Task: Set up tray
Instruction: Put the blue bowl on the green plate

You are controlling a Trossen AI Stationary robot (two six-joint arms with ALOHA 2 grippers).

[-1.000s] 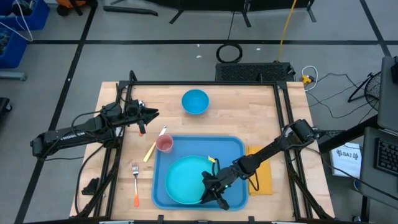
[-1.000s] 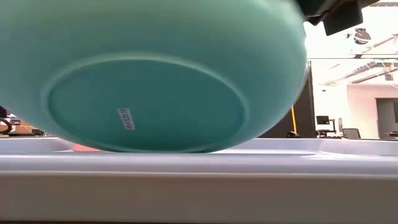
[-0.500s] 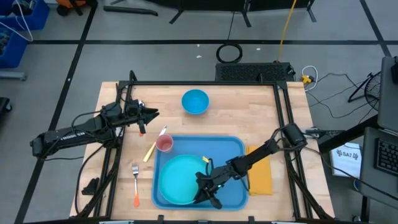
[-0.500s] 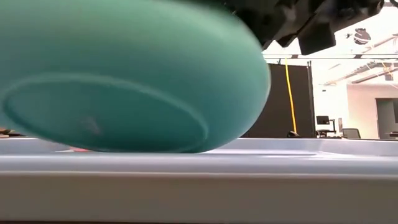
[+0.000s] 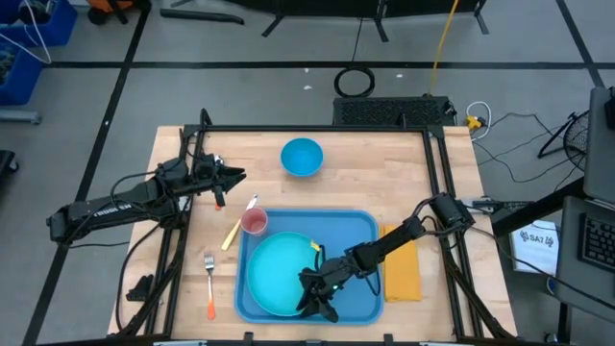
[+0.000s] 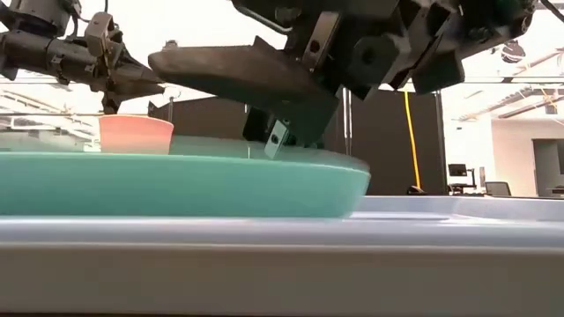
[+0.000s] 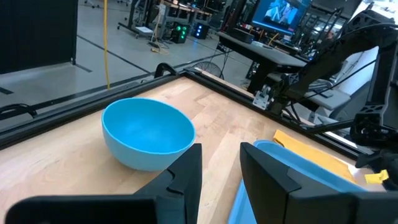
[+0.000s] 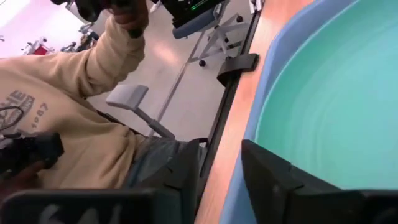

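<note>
Right fingers: the right gripper (image 5: 312, 300) is low over the near right rim of the round teal plastic plate (image 5: 279, 277); its two dark fingers (image 8: 186, 171) stand parted with a clear gap, the plate's edge beyond them, clamped on nothing.
Left fingers: the left gripper (image 5: 238, 176) hangs over the far left of the light wooden table (image 5: 375, 163), its fingers (image 7: 186, 174) parted and holding nothing, pointing toward the round blue plastic bowl (image 5: 302, 157).
Tray: the large flat blue plastic tray (image 5: 363, 231) with rounded corners lies at the near middle of the table.
Plate: it lies flat inside the tray, filling its left part.
Cup: a small pink plastic cup (image 5: 254, 223) stands upright at the tray's far left corner.
Napkin: a yellow folded napkin (image 5: 404, 274) lies just right of the tray, partly under the right arm.
Cutlery: an orange-handled fork (image 5: 209, 284) lies left of the tray; a yellow-handled utensil (image 5: 235, 229) lies slanted beside the cup.
Background: a person in a cream sweatshirt (image 8: 68, 124) shows beyond the table's near edge.
</note>
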